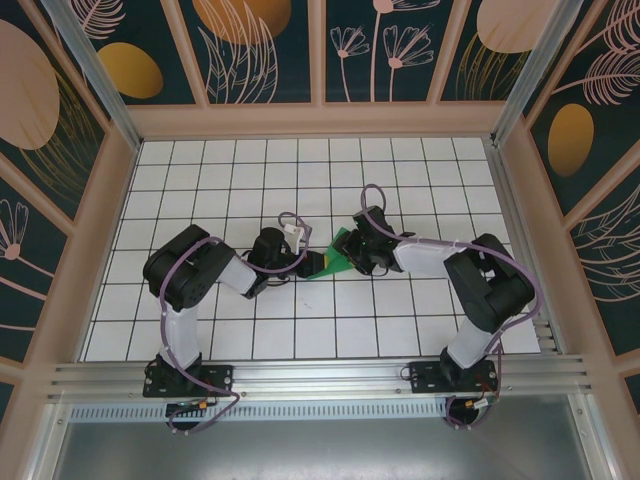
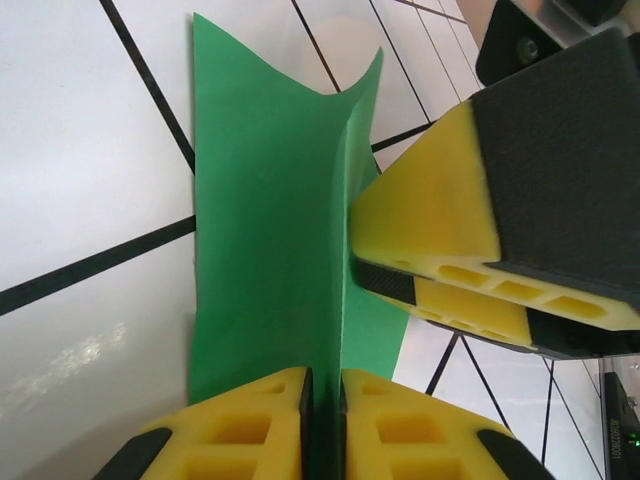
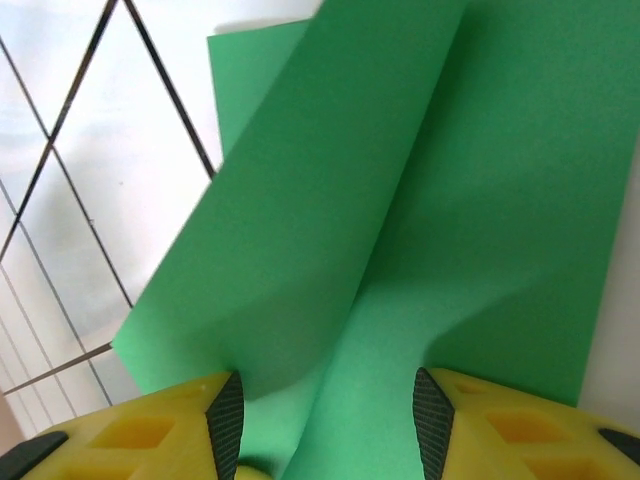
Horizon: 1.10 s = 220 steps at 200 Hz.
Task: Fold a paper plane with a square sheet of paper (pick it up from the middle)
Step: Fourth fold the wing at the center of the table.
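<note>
White grid table [image 1: 200,180]: square sheet of paper [image 2: 265,250] loosely folded, one flap raised, no plane yet. My left gripper [image 2: 325,420] slightly open around crease; right gripper [image 3: 328,425] spread astride sheet. Most folds left.

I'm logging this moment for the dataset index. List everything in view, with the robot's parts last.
square sheet of paper: one, bright green, mid-table between the grippers, partly folded with a flap standing up
table: one, white with black grid lines, under everything
walls: dark teal floral panels in pale frames, on the far, left and right sides
rail: one, silver, along the near edge under the arm bases
left arm: one, black and white, near left
right arm: one, black and white, near right
left gripper: one, yellow and black, jaws almost together on the paper's raised fold
right gripper: one, yellow and black, jaws apart at the paper
</note>
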Each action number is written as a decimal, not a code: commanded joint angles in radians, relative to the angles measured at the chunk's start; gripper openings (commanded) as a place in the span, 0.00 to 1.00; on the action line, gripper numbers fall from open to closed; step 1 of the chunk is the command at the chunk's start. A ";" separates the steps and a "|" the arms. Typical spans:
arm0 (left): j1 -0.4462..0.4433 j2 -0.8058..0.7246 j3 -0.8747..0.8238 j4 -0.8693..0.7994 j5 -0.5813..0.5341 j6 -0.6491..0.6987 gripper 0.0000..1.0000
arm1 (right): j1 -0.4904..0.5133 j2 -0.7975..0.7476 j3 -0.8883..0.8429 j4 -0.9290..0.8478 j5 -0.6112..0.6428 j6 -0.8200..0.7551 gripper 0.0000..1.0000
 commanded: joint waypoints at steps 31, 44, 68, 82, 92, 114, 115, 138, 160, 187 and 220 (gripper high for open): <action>0.001 -0.135 0.016 -0.220 -0.153 -0.017 0.37 | 0.007 0.077 0.056 -0.173 0.075 -0.060 0.50; 0.003 -0.161 0.017 -0.260 -0.182 -0.019 0.40 | 0.008 0.089 0.063 -0.189 0.078 -0.072 0.51; 0.005 -0.194 0.018 -0.291 -0.184 -0.024 0.40 | 0.009 0.100 0.065 -0.199 0.082 -0.076 0.52; 0.006 -0.201 0.022 -0.293 -0.161 -0.025 0.41 | 0.008 0.106 0.067 -0.208 0.087 -0.075 0.53; 0.005 -0.203 0.026 -0.299 -0.143 -0.019 0.41 | 0.009 0.112 0.070 -0.209 0.086 -0.077 0.53; 0.005 -0.187 0.033 -0.301 -0.111 -0.002 0.42 | 0.009 0.116 0.065 -0.201 0.084 -0.077 0.54; 0.005 -0.185 0.034 -0.301 -0.108 -0.001 0.42 | 0.009 0.117 0.065 -0.200 0.084 -0.077 0.54; 0.006 -0.137 0.064 -0.310 -0.041 -0.002 0.43 | 0.009 0.109 0.055 -0.182 0.082 -0.079 0.55; 0.006 -0.100 0.089 -0.318 -0.002 0.000 0.43 | 0.009 0.113 0.054 -0.175 0.073 -0.077 0.54; 0.003 -0.072 0.109 -0.338 0.021 0.007 0.41 | 0.008 0.113 0.055 -0.169 0.067 -0.079 0.54; 0.002 -0.059 0.118 -0.323 0.063 0.011 0.33 | 0.007 0.104 0.047 -0.147 0.054 -0.080 0.55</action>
